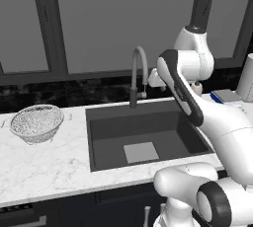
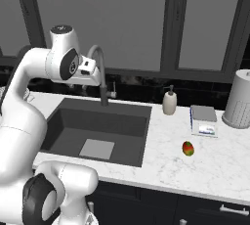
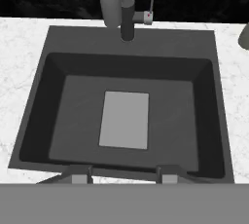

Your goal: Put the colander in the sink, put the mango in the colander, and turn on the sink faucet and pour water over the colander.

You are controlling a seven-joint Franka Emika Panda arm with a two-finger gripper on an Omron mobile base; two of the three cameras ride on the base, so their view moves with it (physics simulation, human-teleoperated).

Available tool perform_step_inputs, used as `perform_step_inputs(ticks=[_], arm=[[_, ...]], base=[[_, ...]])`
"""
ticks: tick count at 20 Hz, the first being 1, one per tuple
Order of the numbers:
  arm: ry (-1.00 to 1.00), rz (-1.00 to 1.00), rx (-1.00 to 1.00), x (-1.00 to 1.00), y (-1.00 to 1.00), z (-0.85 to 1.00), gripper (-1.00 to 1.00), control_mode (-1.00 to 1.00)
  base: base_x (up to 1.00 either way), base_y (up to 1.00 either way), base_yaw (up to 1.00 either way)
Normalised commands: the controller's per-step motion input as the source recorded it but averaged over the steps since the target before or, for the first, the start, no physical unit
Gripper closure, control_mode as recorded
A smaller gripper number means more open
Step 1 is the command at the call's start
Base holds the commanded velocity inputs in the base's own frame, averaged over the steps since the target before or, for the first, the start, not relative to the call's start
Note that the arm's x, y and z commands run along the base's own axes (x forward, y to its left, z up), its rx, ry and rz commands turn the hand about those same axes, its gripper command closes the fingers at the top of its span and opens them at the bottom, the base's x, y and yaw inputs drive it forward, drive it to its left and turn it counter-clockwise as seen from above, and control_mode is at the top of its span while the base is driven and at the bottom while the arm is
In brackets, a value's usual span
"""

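- Hand view looks straight down into the sink (image 3: 58, 101): the gripper (image 3: 125, 173) hangs high over the basin, its two tips parted with a clear gap and nothing between them, so it is spread and holds nothing.
- Faucet (image 3: 121, 4) stands just ahead of the gripper at the far rim, with its lever off to one side of the base.
- Left base view puts the colander (image 1: 37, 122) on the counter well away to the gripper's left, past the sink's left rim, upright with its open mouth up. It is round, so no long axis governs the grasp; its rim or a side handle would be the likely hold, though the handles are too small to make out.
- Right base view shows the mango (image 2: 188, 148) on the counter well to the gripper's right, beyond the sink's right rim, in front of a soap bottle (image 2: 169, 102).
- My judgement: no step is done yet. The colander comes first, so the coming move is a long sweep left and down, away from the mango.
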Motion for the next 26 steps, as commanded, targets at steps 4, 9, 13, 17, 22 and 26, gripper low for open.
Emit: perform_step_inputs(ticks=[4, 9, 13, 17, 22, 26], arm=[[-0.05, 0.0, 0.0, -0.11, 0.19, -0.29, -1.0, -1.0], [-0.09, 0.0, 0.02, -0.45, 0.55, -0.34, -1.0, -1.0], [0.02, 0.0, 0.01, -0.53, 0.62, -0.18, -1.0, -1.0], [0.07, 0.0, 0.0, -0.43, 0.86, -0.11, -1.0, -1.0], [0.05, 0.0, 0.01, -0.11, 1.0, -0.08, -1.0, -1.0], [0.13, -0.06, 0.0, 0.03, 1.0, -0.07, -1.0, -1.0]], base=[[0.0, 0.0, 0.0], [0.0, 0.0, 0.0], [0.0, 0.0, 0.0], [0.0, 0.0, 0.0], [0.0, 0.0, 0.0], [0.0, 0.0, 0.0]])
